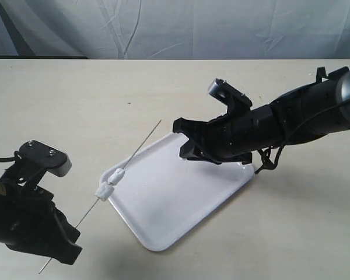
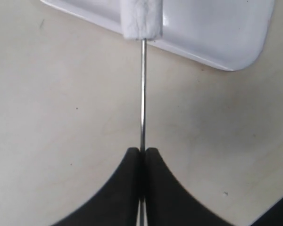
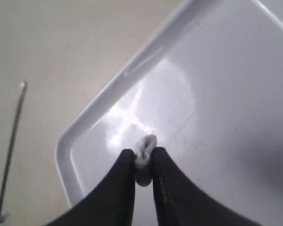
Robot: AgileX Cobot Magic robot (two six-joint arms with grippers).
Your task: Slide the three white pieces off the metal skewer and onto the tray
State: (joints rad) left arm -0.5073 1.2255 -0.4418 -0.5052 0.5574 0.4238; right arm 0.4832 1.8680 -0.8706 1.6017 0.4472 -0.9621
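Matte black arms [image 1: 268, 125], silver-grey camera housings [image 1: 58, 166], tapered black pincer fingers [image 2: 122, 188].

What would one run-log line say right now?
left end effector: shut on thin metal skewer | right end effector: opening around soft white lump over glossy white tray

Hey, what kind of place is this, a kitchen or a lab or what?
Probably a robot test bench rather than a kitchen: a plain beige table, a draped pale cloth backdrop, and two black robot arms over one white tray.
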